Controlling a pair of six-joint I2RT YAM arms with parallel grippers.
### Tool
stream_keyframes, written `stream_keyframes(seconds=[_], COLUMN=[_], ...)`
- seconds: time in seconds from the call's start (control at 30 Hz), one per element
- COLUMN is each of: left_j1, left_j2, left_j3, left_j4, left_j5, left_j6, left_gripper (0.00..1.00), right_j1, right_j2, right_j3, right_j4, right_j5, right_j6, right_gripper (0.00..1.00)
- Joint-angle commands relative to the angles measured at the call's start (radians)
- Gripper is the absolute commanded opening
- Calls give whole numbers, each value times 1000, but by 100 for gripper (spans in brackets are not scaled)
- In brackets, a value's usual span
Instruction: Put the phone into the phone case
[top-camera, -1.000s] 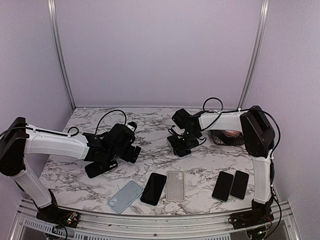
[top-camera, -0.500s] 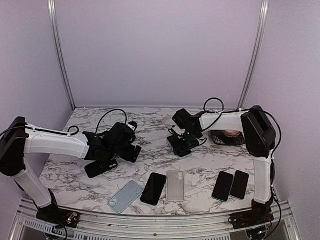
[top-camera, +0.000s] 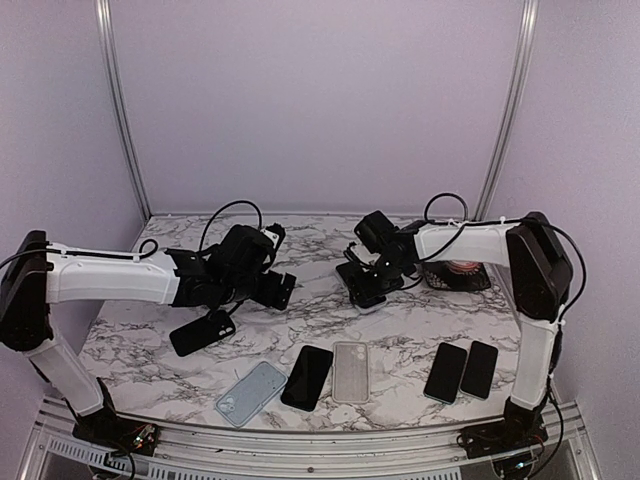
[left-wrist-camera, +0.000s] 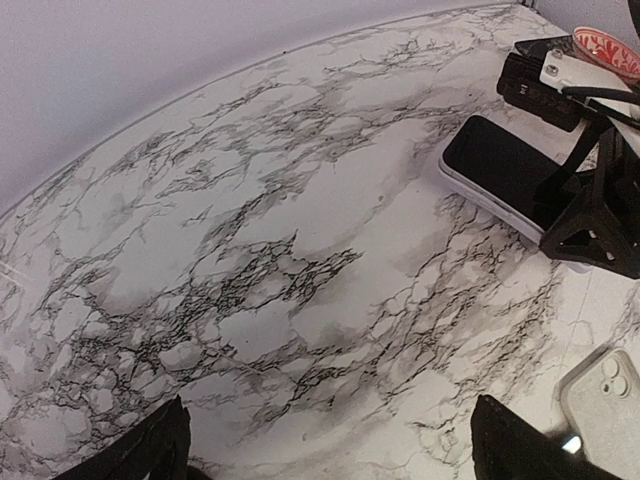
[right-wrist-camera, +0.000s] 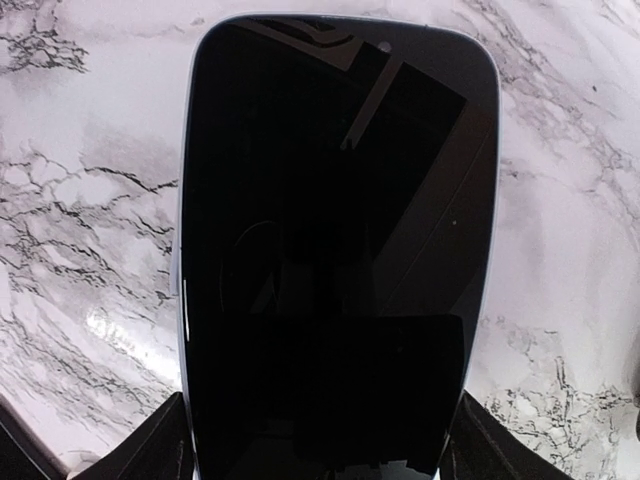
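A black-screened phone (right-wrist-camera: 335, 230) with a pale rim round it is held just above the marble table (top-camera: 320, 315). From the left wrist view the phone (left-wrist-camera: 495, 165) seems to sit in a white case. My right gripper (right-wrist-camera: 320, 440) straddles its near end, one finger against each long edge, shut on it. In the top view the right gripper (top-camera: 365, 288) is right of the table's middle. My left gripper (top-camera: 275, 290) hovers left of centre. It is open, and only bare marble shows between the left gripper (left-wrist-camera: 335, 455) fingers.
A black phone (top-camera: 202, 332) lies below the left arm. Along the front edge lie a pale blue phone (top-camera: 250, 392), a black phone (top-camera: 307, 377), a clear grey case (top-camera: 351, 371) and two dark phones (top-camera: 462, 370). A red-patterned bowl (top-camera: 462, 273) sits far right.
My left gripper has risen and moved right, away from the black phone on the left. The right gripper has risen slightly, still over its phone.
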Motion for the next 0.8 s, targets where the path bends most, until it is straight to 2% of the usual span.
stream_keyframes(seconds=[0.0, 0.13, 0.2, 0.33, 0.53, 0.77], left_j1=[39, 105, 122, 123, 132, 130], left_j2=[35, 42, 35, 14, -169, -196], left_j3=[46, 23, 7, 26, -126, -126], left_j4=[61, 276, 391, 454, 618, 680], left_j5=[168, 396, 458, 469, 308, 383], left_j6=[-82, -267, -352, -385, -404, -416], left_gripper=[99, 99, 99, 99, 99, 99], right_j1=[14, 54, 90, 149, 193, 228], right_j2=[-90, -152, -196, -273, -353, -372], right_j3=[-10, -22, -30, -41, -39, -14], right_j4=[106, 170, 213, 299, 384, 420], right_j5=[-13, -7, 11, 19, 15, 28], right_j6=[17, 16, 5, 9, 23, 7], right_gripper=[0, 0, 0, 0, 0, 0])
